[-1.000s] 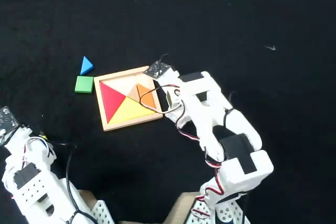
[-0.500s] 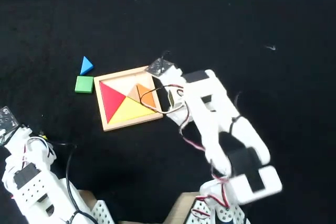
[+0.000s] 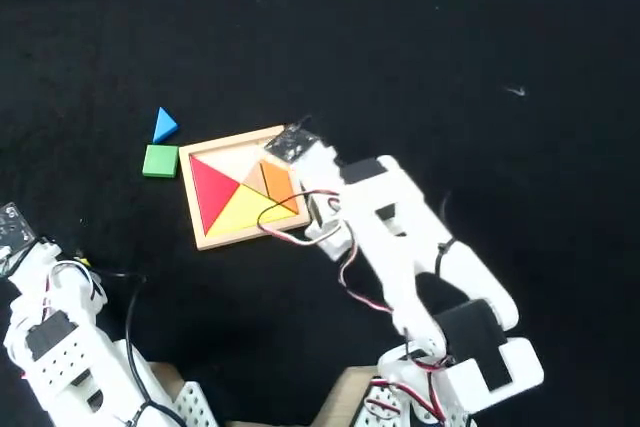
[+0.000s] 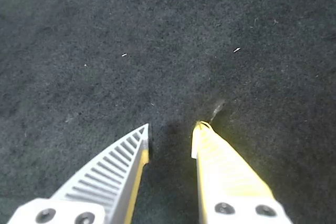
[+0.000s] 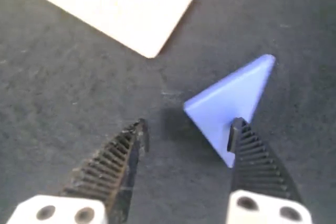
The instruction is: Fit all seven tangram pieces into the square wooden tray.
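While the right gripper [image 5: 188, 128] hangs low over the black cloth tabletop [image 5: 63, 103], we see a pale blue triangular tangram piece [image 5: 228, 98] lying flat on the cloth. It has a smooth face and crisp edges. It sits near one corner of the square light-wood tray [image 5: 121, 3] but apart from it. The gripper's jaws stand wide apart w/ nothing clamped btwn them. One black ribbed fingertip [image 5: 247, 150] overlaps the triangle's near edge and the other is over bare cloth, so most of the piece lies ahead of the gap and off to one side. We can't tell if that tip touches the piece.

From the high view, this gripper is just off the tray's near right corner. Inside the tray lie a large red triangle [image 3: 208, 187], a large yellow triangle [image 3: 245, 212] and a smaller orange triangle [image 3: 282, 187], w/ bare wood beside them. Outside, just beside the tray's left corner, sit a green square block [image 3: 160, 160] and a small bright blue triangle [image 3: 164, 126].

The left gripper [image 4: 170, 132] is over bare cloth, jaws partly apart, holding nothing.
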{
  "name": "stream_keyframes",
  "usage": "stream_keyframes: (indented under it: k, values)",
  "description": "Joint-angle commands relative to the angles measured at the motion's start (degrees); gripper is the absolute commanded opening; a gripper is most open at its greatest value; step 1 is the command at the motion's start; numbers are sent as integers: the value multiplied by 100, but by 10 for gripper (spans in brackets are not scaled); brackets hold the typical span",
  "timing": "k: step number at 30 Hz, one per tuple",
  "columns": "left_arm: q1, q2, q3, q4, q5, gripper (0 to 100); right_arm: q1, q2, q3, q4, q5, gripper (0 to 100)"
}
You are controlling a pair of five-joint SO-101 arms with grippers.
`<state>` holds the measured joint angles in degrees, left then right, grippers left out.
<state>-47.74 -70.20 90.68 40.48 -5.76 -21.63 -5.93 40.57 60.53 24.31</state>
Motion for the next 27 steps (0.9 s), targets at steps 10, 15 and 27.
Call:
stream_keyframes:
  k: [10, 15, 27]
  values:
    - [75, -70, -22, -123, -26, 145, 519, 1446, -831, -132, 484, 243]
    - [101, -70, -22, -123, -26, 145, 554, 1446, -857, -158, 492, 150]
    - [163, -70, -22, -123, -35, 145, 369, 101, -980, 730, 211, 216]
